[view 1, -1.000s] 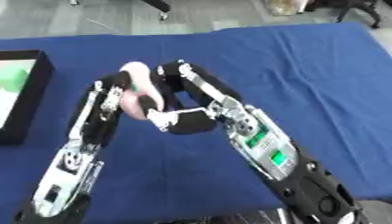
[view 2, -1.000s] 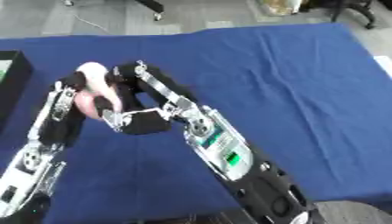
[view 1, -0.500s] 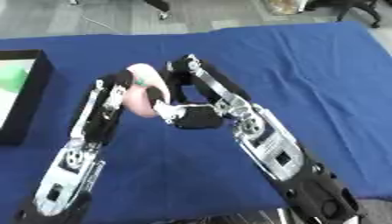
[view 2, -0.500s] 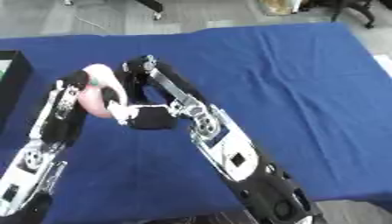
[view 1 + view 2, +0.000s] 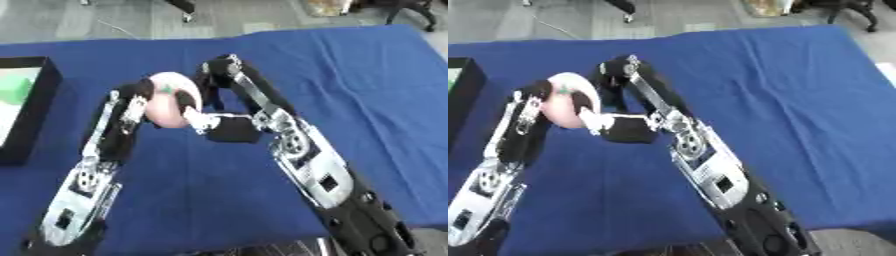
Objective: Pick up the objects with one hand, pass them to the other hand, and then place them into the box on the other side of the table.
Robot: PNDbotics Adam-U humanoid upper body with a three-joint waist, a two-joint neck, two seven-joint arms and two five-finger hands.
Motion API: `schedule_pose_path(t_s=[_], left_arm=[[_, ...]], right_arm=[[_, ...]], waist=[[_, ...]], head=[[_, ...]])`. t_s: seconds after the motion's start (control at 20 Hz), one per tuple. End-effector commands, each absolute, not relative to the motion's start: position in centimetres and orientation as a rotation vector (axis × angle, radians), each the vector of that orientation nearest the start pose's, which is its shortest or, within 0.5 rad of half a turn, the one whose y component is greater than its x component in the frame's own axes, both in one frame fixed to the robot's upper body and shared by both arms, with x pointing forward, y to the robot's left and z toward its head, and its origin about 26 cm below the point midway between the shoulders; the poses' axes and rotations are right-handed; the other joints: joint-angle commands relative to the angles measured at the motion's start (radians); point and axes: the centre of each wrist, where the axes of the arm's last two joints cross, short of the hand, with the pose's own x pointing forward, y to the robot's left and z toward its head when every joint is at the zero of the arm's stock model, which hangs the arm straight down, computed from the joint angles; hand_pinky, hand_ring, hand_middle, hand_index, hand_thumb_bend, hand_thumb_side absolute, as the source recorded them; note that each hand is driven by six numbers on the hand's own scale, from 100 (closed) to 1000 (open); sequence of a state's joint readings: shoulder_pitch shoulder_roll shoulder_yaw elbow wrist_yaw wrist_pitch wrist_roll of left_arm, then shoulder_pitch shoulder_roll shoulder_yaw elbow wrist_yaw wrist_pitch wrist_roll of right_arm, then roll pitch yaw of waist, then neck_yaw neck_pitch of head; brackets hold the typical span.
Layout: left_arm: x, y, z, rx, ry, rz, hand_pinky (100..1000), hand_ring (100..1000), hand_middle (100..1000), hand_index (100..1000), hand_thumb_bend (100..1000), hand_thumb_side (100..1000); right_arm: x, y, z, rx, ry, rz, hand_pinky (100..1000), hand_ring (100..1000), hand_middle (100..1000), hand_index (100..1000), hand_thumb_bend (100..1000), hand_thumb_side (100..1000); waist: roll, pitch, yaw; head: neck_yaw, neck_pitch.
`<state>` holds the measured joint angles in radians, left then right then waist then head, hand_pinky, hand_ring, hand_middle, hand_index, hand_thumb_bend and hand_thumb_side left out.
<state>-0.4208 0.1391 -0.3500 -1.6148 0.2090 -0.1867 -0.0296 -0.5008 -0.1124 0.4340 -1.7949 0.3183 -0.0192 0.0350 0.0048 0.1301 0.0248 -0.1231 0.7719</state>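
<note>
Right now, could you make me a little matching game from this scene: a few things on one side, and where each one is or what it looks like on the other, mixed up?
Things:
1. pink round object
2. box
3. left hand
4. tablecloth

Descriptions:
A. blue, covering the table
B. black-walled, at the left edge of the table
C. held up between the two hands
D. curled round the pink object's left side

Pairs: 1-C, 2-B, 3-D, 4-A

The right hand meets the same object from the other side.
</note>
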Motion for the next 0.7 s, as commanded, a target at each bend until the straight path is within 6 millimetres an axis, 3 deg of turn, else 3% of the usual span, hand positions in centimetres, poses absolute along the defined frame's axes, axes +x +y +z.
schedule_pose_path(t_s=[0.05,0.35,0.7], left_arm=[[34.18,13.57,12.03,-0.489,-2.107,-0.403,472,233,181,364,100,632],[34.16,13.43,11.99,-0.502,-2.098,-0.388,471,232,182,365,100,635],[34.15,13.31,12.03,-0.512,-2.094,-0.377,471,233,184,366,100,637]], right_arm=[[31.11,-9.98,18.45,0.038,-2.311,0.83,428,220,323,523,174,321],[31.14,-9.95,18.4,0.034,-2.309,0.818,428,221,328,531,200,359],[31.13,-9.9,18.35,0.042,-2.309,0.815,432,227,358,579,337,535]], waist=[[0.001,-0.01,-0.001],[0.001,-0.01,-0.001],[0.001,-0.009,-0.002]], head=[[0.005,-0.002],[0.007,-0.002],[0.009,-0.002]])
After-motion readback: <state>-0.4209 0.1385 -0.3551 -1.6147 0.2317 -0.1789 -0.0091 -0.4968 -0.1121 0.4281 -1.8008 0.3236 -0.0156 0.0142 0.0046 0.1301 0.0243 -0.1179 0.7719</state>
